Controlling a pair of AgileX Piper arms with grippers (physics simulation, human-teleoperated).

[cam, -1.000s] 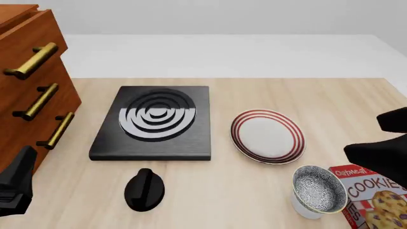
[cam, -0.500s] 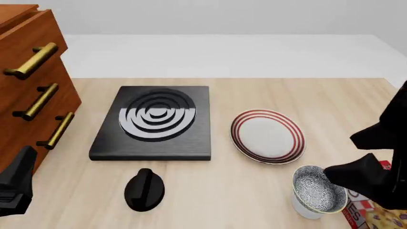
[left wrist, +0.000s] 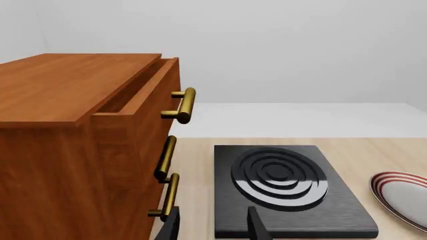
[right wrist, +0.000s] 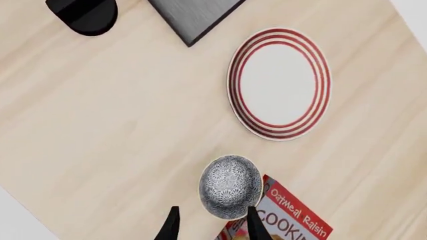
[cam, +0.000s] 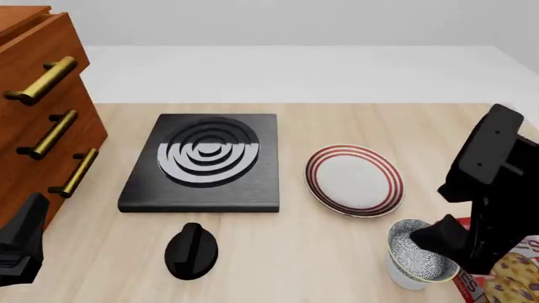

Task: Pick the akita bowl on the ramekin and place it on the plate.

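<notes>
Atop smooth ramekin [cam: 402,276]: round speckled akita bowl [cam: 420,251].

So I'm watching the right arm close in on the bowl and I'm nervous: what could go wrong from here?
1. The bowl sits on the narrower ramekin; an off-centre pinch by the open right pincer could tip the stack.
2. The cookie box lies right beside the bowl, so a finger may catch it.
3. The plate is close; a low carry might clip its rim.

You're working at a simulated kitchen tabletop: a black stove [cam: 202,163] at 11 o'clock, wooden drawers [cam: 38,113] at 9, a cookie box [cam: 501,271] at 4.
</notes>
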